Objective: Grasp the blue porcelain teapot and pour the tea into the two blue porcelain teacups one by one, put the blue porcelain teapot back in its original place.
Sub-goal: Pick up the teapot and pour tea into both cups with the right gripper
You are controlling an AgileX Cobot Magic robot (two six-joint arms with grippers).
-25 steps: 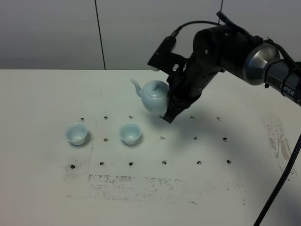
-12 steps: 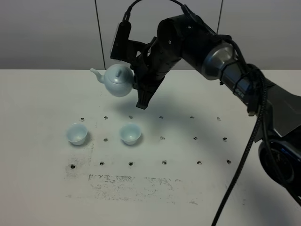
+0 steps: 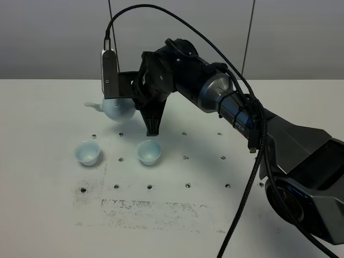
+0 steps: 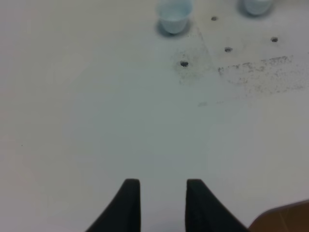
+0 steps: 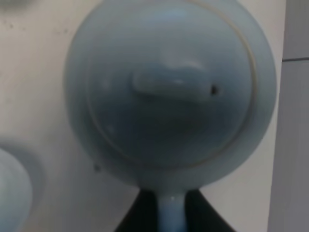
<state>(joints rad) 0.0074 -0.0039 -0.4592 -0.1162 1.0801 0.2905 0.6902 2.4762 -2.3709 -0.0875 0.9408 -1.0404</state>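
- The right hand (image 5: pixel 170 213) is closed on the thin loop handle of the round pale-blue glazed teapot (image 3: pixel 117 109). That narrow hold is the main risk, because the pot's whole weight hangs out ahead of the fingers and it could swivel or slip as it tilts.
- The teapot's knobbed lid (image 5: pixel 169 84) appears to rest loose, so a steep tilt might drop it onto a cup.
- The spout points away from the hand. Whether it is over the farther small pale-blue flared cup (image 3: pixel 87 152) cannot be told, and pouring off line would wet the white desk (image 3: pixel 43 215).
- The matching nearer cup (image 3: pixel 149 152) sits almost under the hand's down-pointing fingers, and lowering carelessly could knock it.
- The right arm stretches far across the middle, with its wrist turned so the fingers point down. The teapot is already tipped beyond them, clear of the desk.
- The left hand (image 4: pixel 158 195) hangs over bare desk with its fingers drawn in, holding nothing, and both cups are well ahead of it.
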